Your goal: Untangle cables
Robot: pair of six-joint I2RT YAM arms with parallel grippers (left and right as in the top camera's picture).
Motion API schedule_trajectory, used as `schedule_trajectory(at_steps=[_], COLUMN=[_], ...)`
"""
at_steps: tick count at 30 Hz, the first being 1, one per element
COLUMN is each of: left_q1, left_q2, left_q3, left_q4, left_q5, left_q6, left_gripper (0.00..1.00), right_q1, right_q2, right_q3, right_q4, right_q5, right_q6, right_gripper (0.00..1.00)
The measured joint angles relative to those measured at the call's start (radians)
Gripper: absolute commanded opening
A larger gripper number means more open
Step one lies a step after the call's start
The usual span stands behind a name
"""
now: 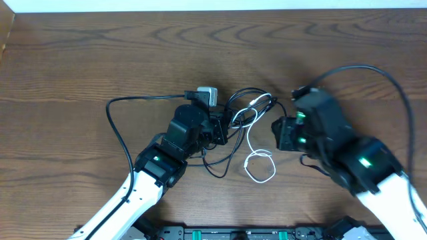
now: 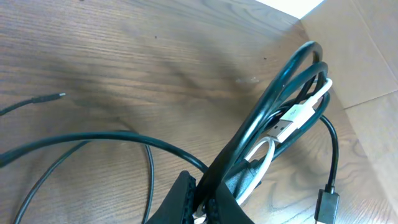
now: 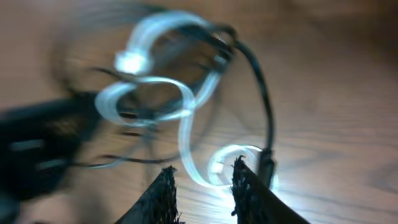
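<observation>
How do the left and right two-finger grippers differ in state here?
The left gripper is shut on the tangle of thin black and white cables; the right gripper is open and holds nothing. The left gripper sits inside the tangle; the right gripper is beside it, facing a white cable loop. Both are over the brown wooden table.

A dark brown wooden surface [image 1: 80, 60] fills nearly the whole overhead view, its grain running in long waves and ovals from side to side. A narrow, brightly lit white strip [image 1: 200, 5] runs along its far edge. A tan sliver [image 1: 5, 30] shows at the far left corner. In the left wrist view a pale tan panel [image 2: 357, 56] shows beyond the surface's edge, with a bright white patch [image 2: 298, 5] above it. The light is soft and even, and faint shadows lie on the wood.
</observation>
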Motion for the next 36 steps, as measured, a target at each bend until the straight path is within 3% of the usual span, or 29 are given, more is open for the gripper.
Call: schedule_trajectory(at_steps=[6,11,19,36], left_q1=[0.000,0.000,0.000,0.000], left_q2=[0.000,0.000,0.000,0.000], left_q3=[0.000,0.000,0.000,0.000], left_q4=[0.002,0.003,0.003,0.003], left_q5=[-0.001,0.004,0.007,0.011], left_q6=[0.000,0.000,0.000,0.000], left_gripper=[0.08,0.07,0.08,0.07], right_q1=[0.005,0.018,0.019,0.023], right_q2=[-0.077,0.065,0.249,0.285], right_q3=[0.010,0.010,0.008,0.008], right_q4=[0.155,0.199,0.325,0.326], right_q5=[-0.045,-0.056,-0.080,0.039], right_q6=[0.007,0.008,0.007,0.008], right_gripper=[0.31,0.25,0.30,0.38])
